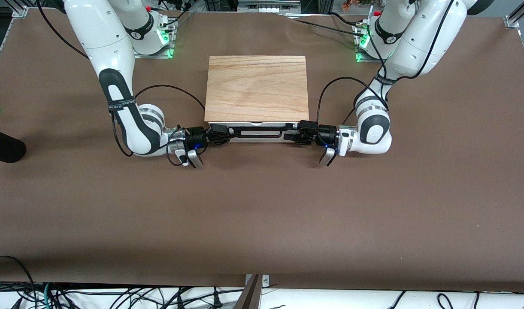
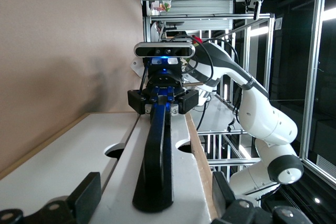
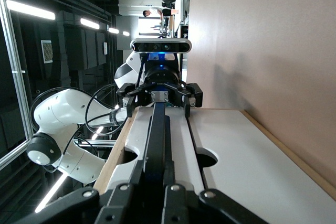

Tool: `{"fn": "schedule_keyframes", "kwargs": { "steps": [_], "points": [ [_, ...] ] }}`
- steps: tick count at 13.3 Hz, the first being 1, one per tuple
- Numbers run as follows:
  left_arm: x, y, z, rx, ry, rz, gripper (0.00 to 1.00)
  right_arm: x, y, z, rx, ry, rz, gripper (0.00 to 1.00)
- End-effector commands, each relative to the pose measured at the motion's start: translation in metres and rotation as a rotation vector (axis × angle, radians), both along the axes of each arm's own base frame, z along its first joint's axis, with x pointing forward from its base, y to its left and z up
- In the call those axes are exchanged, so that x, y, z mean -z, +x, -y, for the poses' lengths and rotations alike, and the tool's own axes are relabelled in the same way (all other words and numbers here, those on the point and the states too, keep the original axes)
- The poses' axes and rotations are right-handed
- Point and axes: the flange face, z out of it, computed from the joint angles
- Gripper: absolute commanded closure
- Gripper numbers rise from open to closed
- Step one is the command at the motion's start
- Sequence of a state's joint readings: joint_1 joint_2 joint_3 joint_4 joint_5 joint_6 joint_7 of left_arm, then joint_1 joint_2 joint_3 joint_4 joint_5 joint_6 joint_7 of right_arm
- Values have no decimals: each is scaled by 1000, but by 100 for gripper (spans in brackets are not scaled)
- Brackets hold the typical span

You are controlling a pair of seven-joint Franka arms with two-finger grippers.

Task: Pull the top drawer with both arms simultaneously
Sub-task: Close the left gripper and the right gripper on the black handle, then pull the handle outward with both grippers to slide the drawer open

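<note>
While the front view hides it, the wrist views show the right pincer (image 3: 156,195) clamped on the drawer's handle (image 3: 156,135), the left pincer (image 2: 152,203) spread around it.

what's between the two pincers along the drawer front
The black bar handle of the top drawer spans the stretch between the right pincer and left pincer; the front view shows nothing else there.

Left tool (image 1: 292,132) and right tool (image 1: 221,134) at the top drawer (image 1: 256,129) handle's ends.
</note>
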State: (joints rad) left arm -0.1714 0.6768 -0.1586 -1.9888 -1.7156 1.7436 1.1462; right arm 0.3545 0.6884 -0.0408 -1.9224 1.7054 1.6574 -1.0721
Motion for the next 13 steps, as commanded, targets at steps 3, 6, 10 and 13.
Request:
{"fn": "schedule_keyframes", "kwargs": {
  "steps": [3,6,10,13],
  "points": [
    [-1,-3,4,-46,21,16,60,-14,9,7,21,32,1,98],
    [-1,-6,15,-64,26,7,59,-14,9,7,21,32,1,98],
    [-1,-13,24,-60,21,-3,56,-14,9,7,20,33,1,99],
    [-2,-14,24,-55,23,3,86,-14,9,7,20,33,1,99]
  ]
}}
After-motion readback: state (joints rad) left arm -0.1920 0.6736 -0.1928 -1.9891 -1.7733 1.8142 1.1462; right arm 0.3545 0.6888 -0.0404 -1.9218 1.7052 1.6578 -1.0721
